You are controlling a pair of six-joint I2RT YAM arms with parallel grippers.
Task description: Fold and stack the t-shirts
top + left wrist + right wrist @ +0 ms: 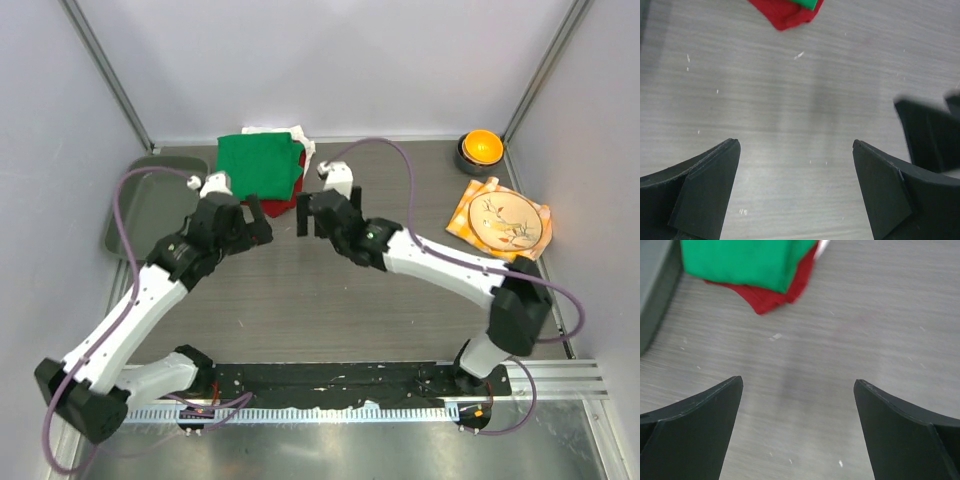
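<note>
A folded bright green t-shirt [260, 165] lies on top of a dark red one [282, 206], with a white one [296, 135] showing at the back of the stack. My left gripper [258, 230] is open and empty, over bare table just in front of the stack. My right gripper [309, 217] is open and empty beside it, to the right. The left wrist view shows the red corner [790, 15], a green sliver [811, 4] and the open gripper [796, 145]. The right wrist view shows the green shirt [740, 260] over the red one [769, 296] and the open gripper [798, 382].
A grey tray [140, 205] sits at the left, also seen in the right wrist view [655, 290]. A patterned plate [508, 221] on an orange checked napkin [462, 218] is at the right, with a small bowl holding something orange [480, 148] behind it. The right gripper's finger [927, 135] shows in the left wrist view.
</note>
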